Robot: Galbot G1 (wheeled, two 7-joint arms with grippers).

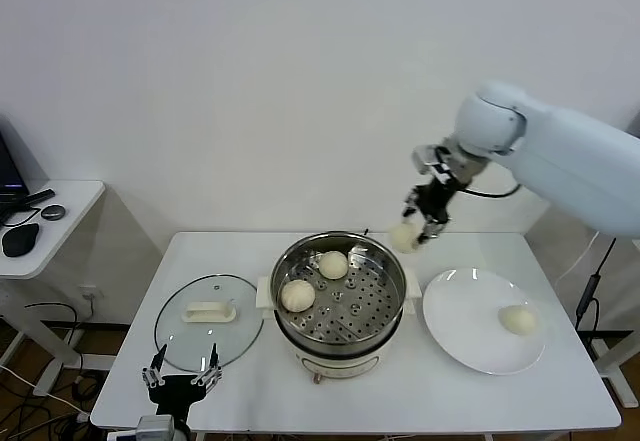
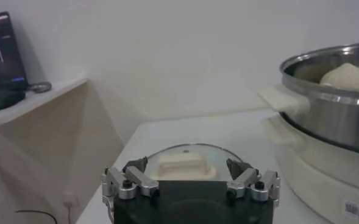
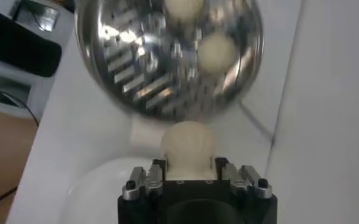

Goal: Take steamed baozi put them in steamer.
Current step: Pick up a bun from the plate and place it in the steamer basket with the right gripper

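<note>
The steamer (image 1: 340,301), a shiny steel pot with a perforated tray, stands mid-table with two cream-white baozi inside (image 1: 333,264) (image 1: 297,295). My right gripper (image 1: 412,236) is shut on a third baozi (image 1: 404,237) and holds it in the air just past the pot's far right rim. In the right wrist view this baozi (image 3: 188,150) sits between the fingers, beside the steamer (image 3: 124,79). A fourth baozi (image 1: 517,319) lies on the white plate (image 1: 470,331). My left gripper (image 1: 181,374) is open and empty at the table's front left.
A round glass lid (image 1: 205,336) with a white handle lies flat left of the steamer, just beyond my left gripper; it shows in the left wrist view (image 2: 185,159). A side table (image 1: 40,223) with dark devices stands far left. A wall is close behind.
</note>
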